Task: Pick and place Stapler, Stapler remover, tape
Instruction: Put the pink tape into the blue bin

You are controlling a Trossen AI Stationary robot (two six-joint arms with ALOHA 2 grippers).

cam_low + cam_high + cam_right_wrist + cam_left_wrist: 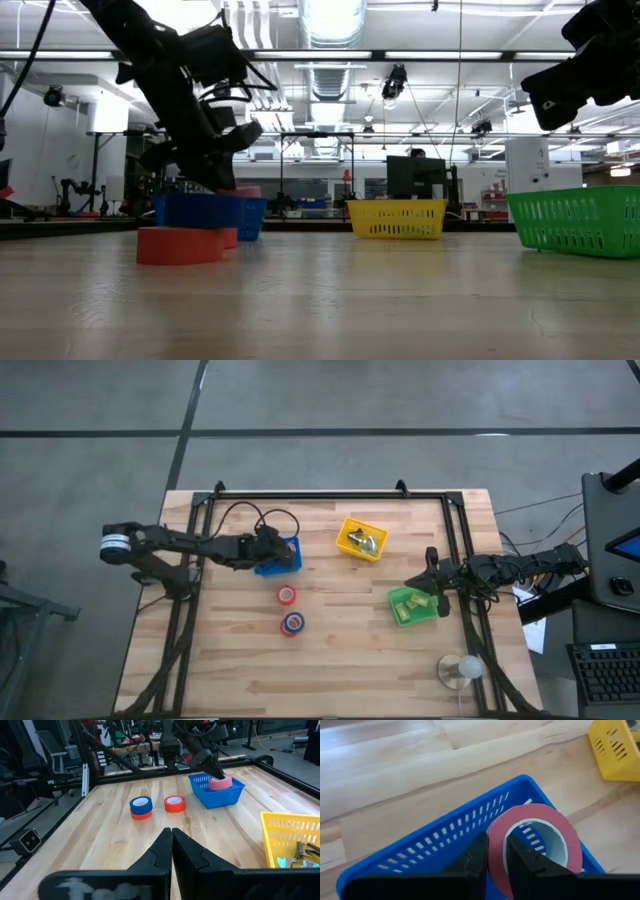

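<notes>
1. Left gripper (495, 865): over the blue basket (281, 556), fingers clamped on the wall of a pinkish-red tape roll (535, 845), one finger inside the ring, one outside. Roll hangs just above or within the basket; contact w/ the floor can't be told.
2. Step in hand (judged): release the roll into the basket. Best done low and centred betw. the walls, jaws opened only when the roll sits flat, then a straight lift so the inner finger doesn't drag the ring out.
3. Remaining tape: red roll (287, 595) and blue-and-red roll (292, 623) lie on the table (330, 680), near each other, just in front of the basket.
4. Right gripper (172, 836): fingers pressed together, empty, waiting above the green basket (415, 605) at the table's right side.
5. Surroundings: yellow basket (362, 538) holds silvery metal pieces, well apart from the drop. Nothing blocks the left arm's path; only the basket rim is close.
</notes>
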